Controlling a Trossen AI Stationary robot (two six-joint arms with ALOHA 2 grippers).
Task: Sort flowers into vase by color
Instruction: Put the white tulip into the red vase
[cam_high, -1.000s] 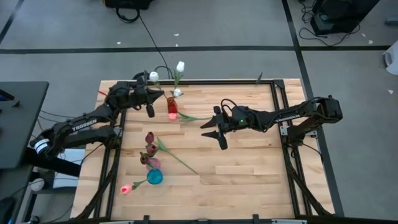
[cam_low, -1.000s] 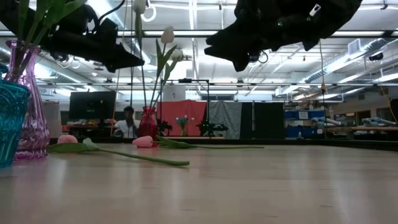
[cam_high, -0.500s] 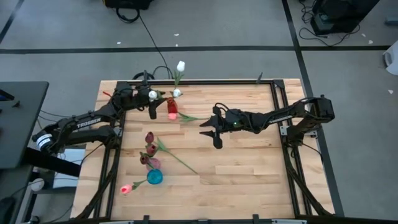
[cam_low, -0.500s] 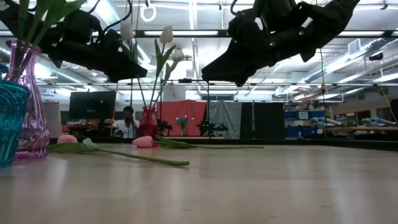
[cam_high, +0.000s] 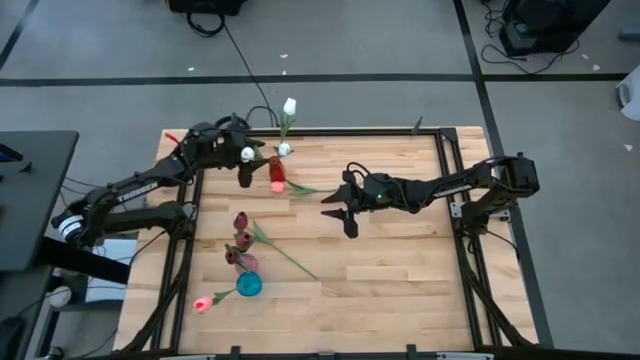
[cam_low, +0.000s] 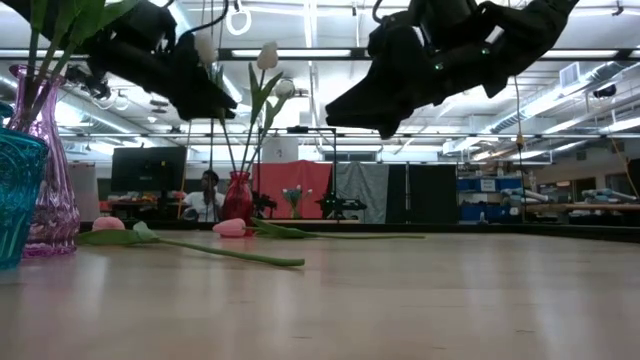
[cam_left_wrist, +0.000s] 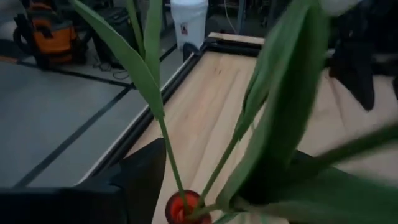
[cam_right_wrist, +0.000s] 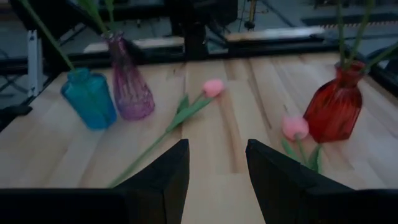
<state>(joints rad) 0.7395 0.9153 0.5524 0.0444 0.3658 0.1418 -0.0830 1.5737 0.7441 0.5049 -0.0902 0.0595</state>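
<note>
left gripper: fingers wide, empty, above red vase | right gripper: fingers apart, empty, over desk

The 3 vases – red, purple, blue; tulips pink and white, stems green; the table – light wood with black frame.

A grey floor surrounds the wooden table, crossed by dark tape lines and a black cable. A dark desk corner sits to one side. In the low view, the room beyond is a large workshop with rows of ceiling strip lights, a red curtain beside dark panels, a monitor, and what looks like a seated person.
</note>
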